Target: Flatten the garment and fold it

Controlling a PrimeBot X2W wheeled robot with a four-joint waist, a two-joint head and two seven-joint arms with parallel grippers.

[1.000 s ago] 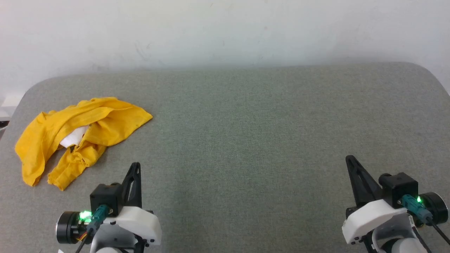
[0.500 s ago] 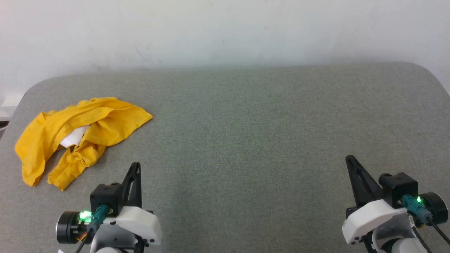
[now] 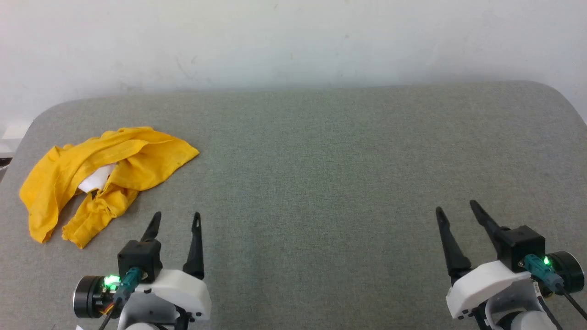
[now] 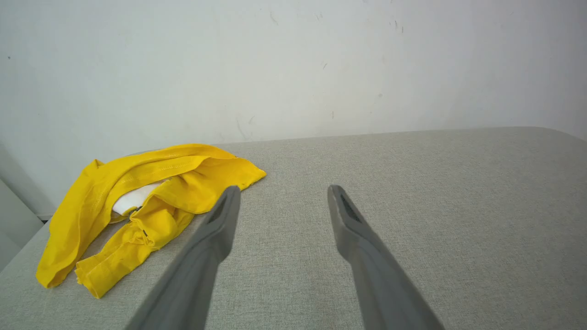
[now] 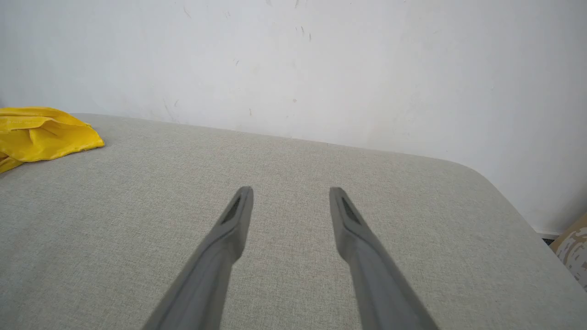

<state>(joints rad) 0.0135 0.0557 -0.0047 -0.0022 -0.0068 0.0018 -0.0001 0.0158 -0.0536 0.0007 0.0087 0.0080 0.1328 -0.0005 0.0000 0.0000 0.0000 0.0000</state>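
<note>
Dark left fingers [image 3: 195, 247] were seen spread apart with nothing between them, poised over the grey fabric-covered desk [image 3: 321, 183] at its near left. The right fingers [image 3: 449, 243] were likewise parted and empty at the near right, well apart from the left pair. Both pairs were pointed away from the robot, toward the white wall [image 3: 293, 41] behind the desk, and both were set apart from the cloth.

Just beyond the left fingers and to their left, the garment [image 3: 146, 158] was found crumpled on the desk's left side, near the left edge. Bright yellow cloth was bunched in loose folds, and a small white patch [image 3: 96, 178] was exposed in the middle of the heap. Its long axis was laid diagonally, from a near left end, where two rumpled lobes were turned toward the robot, up to a far right end. That far end was drawn into a flat pointed corner, aimed at the desk's middle. In the right wrist view this corner was caught at the left edge, well apart from the right fingers.
</note>
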